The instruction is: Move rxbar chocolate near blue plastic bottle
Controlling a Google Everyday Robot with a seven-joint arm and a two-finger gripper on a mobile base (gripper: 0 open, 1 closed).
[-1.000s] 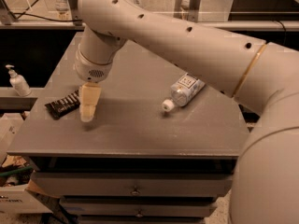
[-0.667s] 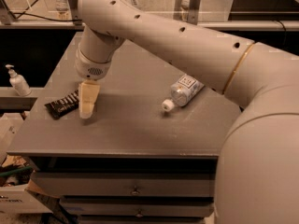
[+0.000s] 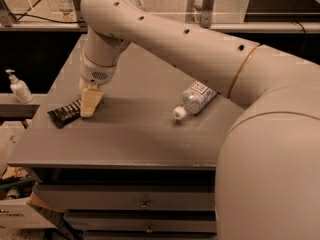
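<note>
- The gripper [image 3: 90, 101] is down at the table [image 3: 125, 144] in the left-centre of the frame, its tan tip right at the near end of the bar.
- Open or closed? Cannot tell from here; the tip reads as one pale block.
- The chocolate bar [image 3: 64, 113] lies flat near the table's left edge. It is dark, and its right end is covered by the gripper.
- The bottle [image 3: 196, 98] lies on its side at centre-right, white cap pointing lower left, well apart from the bar. Its far end is hidden behind the arm [image 3: 190, 44].
- The arm's big shell fills the right of the frame, blocking that side of the table.
- A small pump bottle [image 3: 19, 87] stands off the table at the left edge.
</note>
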